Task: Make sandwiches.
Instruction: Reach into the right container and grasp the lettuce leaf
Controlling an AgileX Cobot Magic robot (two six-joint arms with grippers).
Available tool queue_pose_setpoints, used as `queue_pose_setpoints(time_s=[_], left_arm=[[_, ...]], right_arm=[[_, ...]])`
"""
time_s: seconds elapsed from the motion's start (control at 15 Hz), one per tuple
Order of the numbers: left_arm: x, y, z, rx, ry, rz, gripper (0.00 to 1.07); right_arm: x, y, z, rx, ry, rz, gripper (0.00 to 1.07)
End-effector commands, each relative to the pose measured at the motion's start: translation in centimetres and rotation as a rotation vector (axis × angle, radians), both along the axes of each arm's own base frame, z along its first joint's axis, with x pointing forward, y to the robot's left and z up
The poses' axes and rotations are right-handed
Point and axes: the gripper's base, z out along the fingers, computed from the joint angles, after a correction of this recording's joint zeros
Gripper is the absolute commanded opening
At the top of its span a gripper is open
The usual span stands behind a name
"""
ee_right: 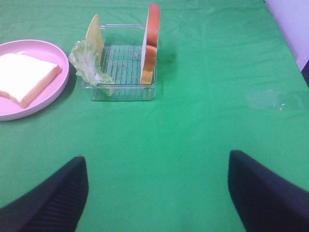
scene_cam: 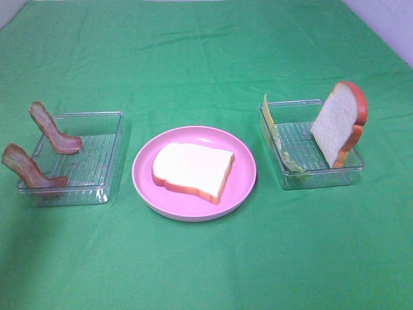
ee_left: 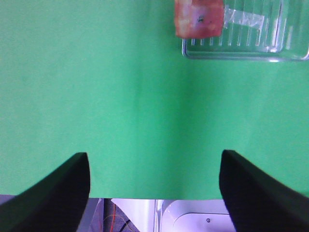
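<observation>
Left tool wide open and empty, dark fingers far apart with only bare green tabletop between and beneath. Well ahead of it, off toward the right tool's side, a clear ribbed tray with two reddish-brown bacon strips. Each strip with one end down on the ribbed floor and the other raised over the rim on the side away from the right tool; one of them visible from the left wrist camera, hanging over the tray's edge. Right tool likewise wide open and empty, over bare green cloth. Ahead of it, slightly toward the left tool's side, a second clear tray. In that tray, an upright bread slice, white with orange-brown crust, leaning at the wall farther from the left tool. At the opposite wall, a thin yellow cheese slice standing on edge. Just beside the cheese and nearer the right tool, a pale-green lettuce leaf draped over the rim. Farther toward the left tool's side, a round pink plate, between the two trays and apart from both, with a flat bread slice lying on it, crust edge toward the right tool.
</observation>
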Motion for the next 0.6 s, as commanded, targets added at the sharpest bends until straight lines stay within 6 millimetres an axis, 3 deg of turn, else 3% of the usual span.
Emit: queue_pose_setpoints(time_s=[0.07, 0.2, 0.27, 0.33, 0.6], left_arm=[[-3.8, 0.1, 1.2, -0.012, -0.050, -0.003, 0.71], [-7.2, 0.3, 1.6, -0.009, -0.113, -0.035, 0.71], [-10.7, 0.5, 1.7, -0.010, -0.212, -0.049, 0.71], [-12.4, 0.6, 1.6, -0.010, -0.267, -0.054, 0.71], [-17.9, 1.0, 0.8, 0.009, -0.444, -0.118, 0.71]], right_arm=[[-0.1, 0.0, 0.0, -0.003, -0.022, -0.004, 0.76], [-0.1, 0.0, 0.0, -0.003, -0.022, -0.004, 0.76], [-0.1, 0.0, 0.0, -0.003, -0.022, -0.004, 0.76], [-0.1, 0.0, 0.0, -0.003, -0.022, -0.004, 0.76], [-0.1, 0.0, 0.0, -0.003, -0.022, -0.004, 0.76]])
